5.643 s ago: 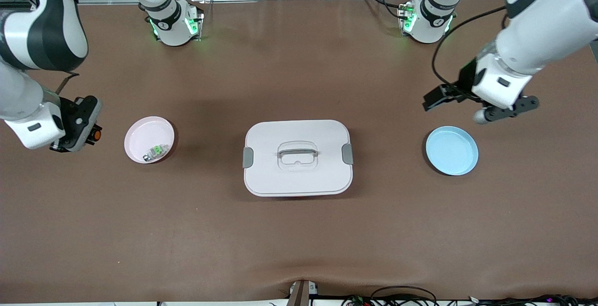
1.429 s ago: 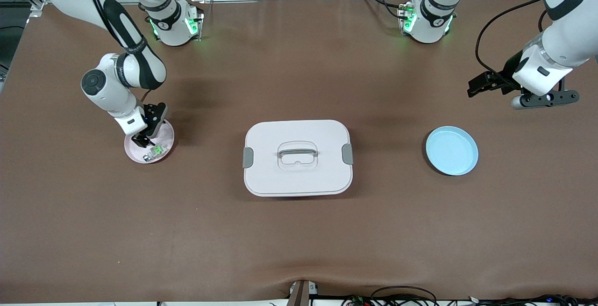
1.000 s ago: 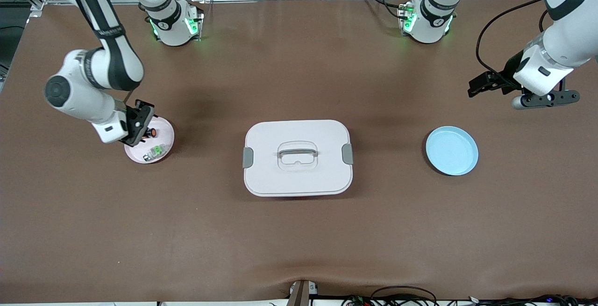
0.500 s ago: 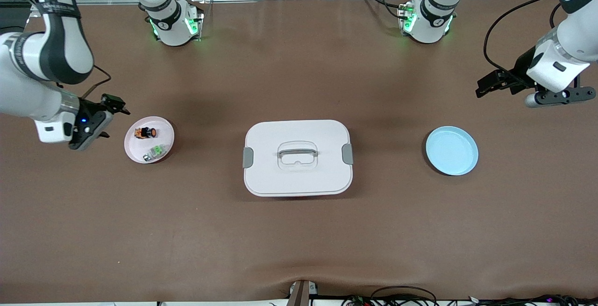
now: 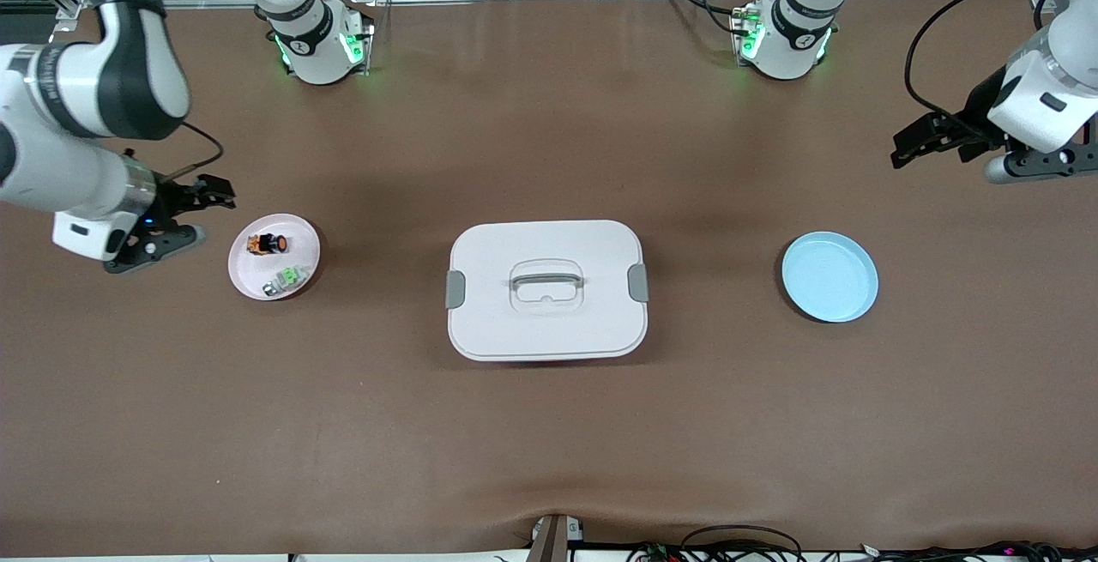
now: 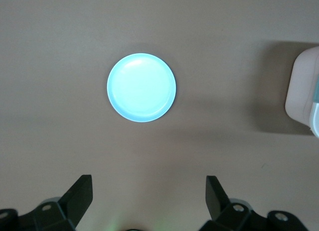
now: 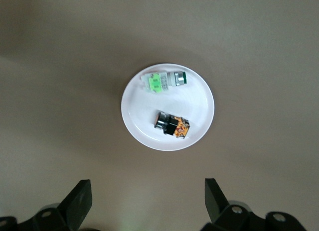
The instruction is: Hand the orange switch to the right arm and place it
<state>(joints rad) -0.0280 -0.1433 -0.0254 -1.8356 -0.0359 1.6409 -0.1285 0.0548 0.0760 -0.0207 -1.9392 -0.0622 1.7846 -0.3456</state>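
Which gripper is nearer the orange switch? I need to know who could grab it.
Right. The right gripper hangs open just beside the pink plate holding the orange switch; the left gripper is open above the table's other end.

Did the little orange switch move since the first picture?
Yes. The small orange switch with the black cap now lies on the round pink plate, beside the green-and-clear part; earlier it was off the plate, in the right gripper.

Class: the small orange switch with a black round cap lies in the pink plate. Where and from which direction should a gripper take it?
Probably from straight above, fingers across the orange body of the small orange switch. It lies on its side in the shallow pink plate, apart from the green-and-clear part, so its sides are free.
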